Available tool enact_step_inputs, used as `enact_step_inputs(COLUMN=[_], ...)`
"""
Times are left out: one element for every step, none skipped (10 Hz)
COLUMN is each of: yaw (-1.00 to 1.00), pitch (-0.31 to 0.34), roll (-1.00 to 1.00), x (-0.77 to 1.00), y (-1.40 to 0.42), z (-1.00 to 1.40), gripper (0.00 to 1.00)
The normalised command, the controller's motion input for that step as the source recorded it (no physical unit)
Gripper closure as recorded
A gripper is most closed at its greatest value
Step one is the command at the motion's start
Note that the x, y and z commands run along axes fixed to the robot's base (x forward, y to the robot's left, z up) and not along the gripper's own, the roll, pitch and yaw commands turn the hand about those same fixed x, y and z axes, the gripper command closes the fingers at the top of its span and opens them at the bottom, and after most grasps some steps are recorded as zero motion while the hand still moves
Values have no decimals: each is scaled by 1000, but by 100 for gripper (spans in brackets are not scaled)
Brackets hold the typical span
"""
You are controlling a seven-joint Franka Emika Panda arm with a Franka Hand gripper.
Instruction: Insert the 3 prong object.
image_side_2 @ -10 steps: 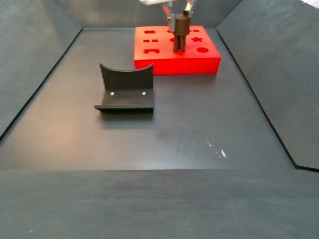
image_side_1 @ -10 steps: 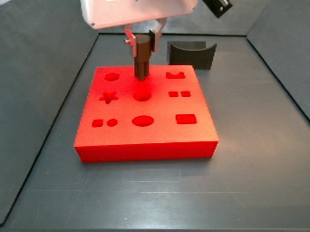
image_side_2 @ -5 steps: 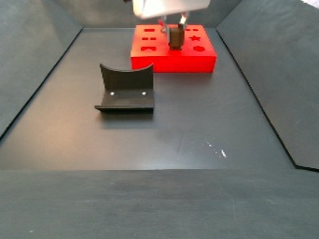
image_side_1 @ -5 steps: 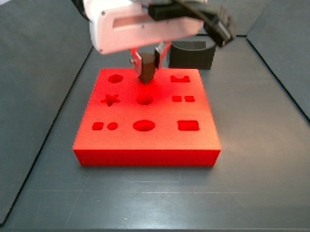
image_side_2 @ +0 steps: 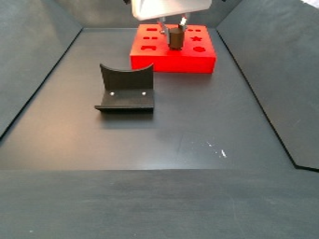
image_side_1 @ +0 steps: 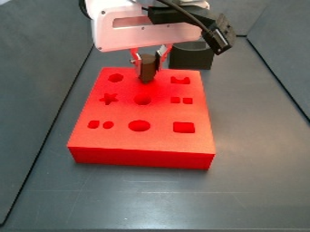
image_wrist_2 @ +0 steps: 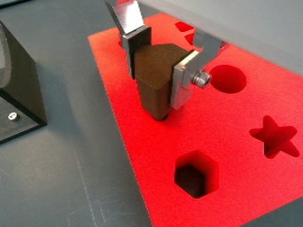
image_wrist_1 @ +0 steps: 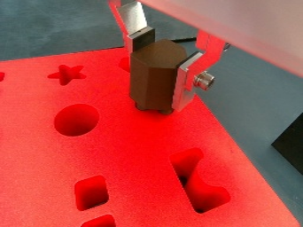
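Note:
My gripper (image_wrist_1: 166, 62) is shut on the 3 prong object (image_wrist_1: 154, 82), a dark brown stick-like piece held upright between the silver fingers (image_wrist_1: 190, 78). Short prongs show at its lower end, which stands at the top face of the red block (image_wrist_1: 142, 151), near that block's far edge. I cannot tell whether the prongs are in a hole. Both wrist views show the piece (image_wrist_2: 154, 89) in the gripper (image_wrist_2: 160, 62). In one side view the gripper (image_side_1: 148, 62) (image_side_2: 176, 26) holds the piece (image_side_1: 148, 72) (image_side_2: 176, 38) over the block's far part (image_side_1: 145, 136) (image_side_2: 174, 63), in the other over its near part.
The red block has several shaped holes: a star (image_wrist_1: 67, 73), a round one (image_wrist_1: 74, 120) and a hexagon (image_wrist_2: 196, 173). A dark grey curved-top block (image_side_2: 125, 89) (image_side_1: 194, 56) stands apart on the dark floor; it also shows behind the gripper. Dark walls enclose the floor.
My gripper, still holding the piece, has come lower. The red block has turned and shifted a little; the grey block has not moved.

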Motion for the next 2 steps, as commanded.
enact_step_inputs(yaw=[0,0], pitch=[0,0], roll=[-30,0], x=[-14,0], y=[0,0], z=[-49,0], gripper=[100,100])
